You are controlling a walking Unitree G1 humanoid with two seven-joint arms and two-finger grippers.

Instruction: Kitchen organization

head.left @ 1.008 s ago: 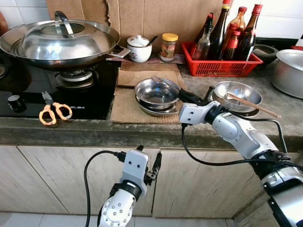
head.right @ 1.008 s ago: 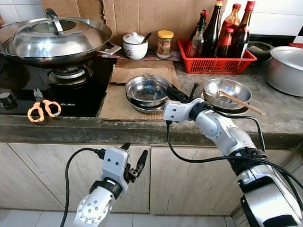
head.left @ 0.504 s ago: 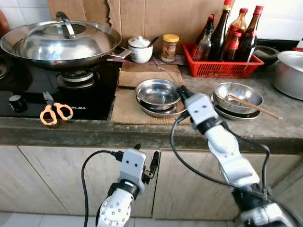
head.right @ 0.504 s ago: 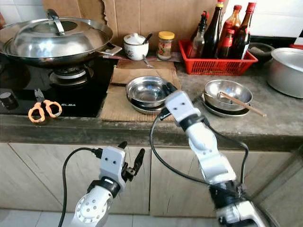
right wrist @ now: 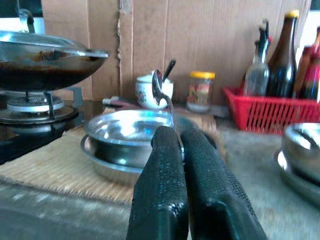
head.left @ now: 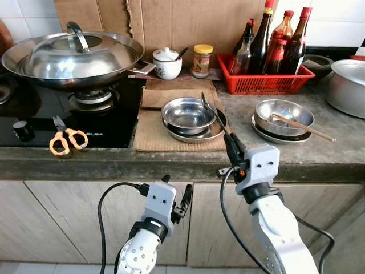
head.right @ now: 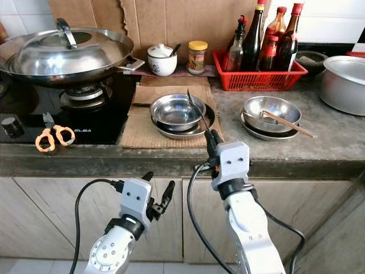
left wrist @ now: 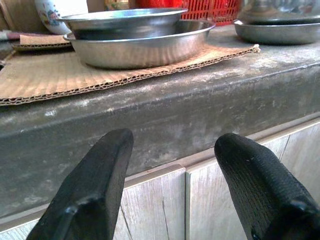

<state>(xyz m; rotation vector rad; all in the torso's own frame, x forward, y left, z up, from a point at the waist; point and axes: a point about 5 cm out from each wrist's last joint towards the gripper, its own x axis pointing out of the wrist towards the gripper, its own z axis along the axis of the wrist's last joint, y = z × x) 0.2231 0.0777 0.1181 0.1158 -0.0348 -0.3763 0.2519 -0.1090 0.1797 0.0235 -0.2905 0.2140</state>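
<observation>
the only writing i could make out was white lettering on the black glass hob (head.left: 34,123) beside the orange-handled scissors (head.left: 67,138), something like "elba"; the labels on the jar (head.left: 201,59) and the bottles were too small to read.

the right gripper (head.left: 232,149) stood just in front of the counter edge (head.left: 319,165), its two black fingers (right wrist: 162,185) pressed together on the thin handle of a metal spoon (head.left: 212,111). the spoon rose out of the grip with its bowl end up, leaning back over the stacked steel bowls (head.left: 188,114) that sat on a sheet of corrugated cardboard (head.left: 151,128).

the left gripper (head.left: 175,197) hung lower, in front of the pale wood cabinet doors (head.left: 63,222), with its fingers (left wrist: 90,195) spread well apart and nothing between them, pointing at the counter's grey face.

to the right of the stacked bowls sat another steel bowl (head.left: 284,116) on a plate, with wooden chopsticks (head.left: 305,128) lying across it. behind were a red basket (head.left: 265,81) full of dark sauce bottles (head.left: 267,35), the yellow-lidded jar and a white lidded pot (head.left: 167,61) with a spoon handle sticking out. a lidded wok (head.left: 71,52) sat on the gas burner at the left, a large metal pot (head.left: 349,85) at the far right, and brown cardboard (head.left: 171,23) leaned against the tiled wall.
</observation>
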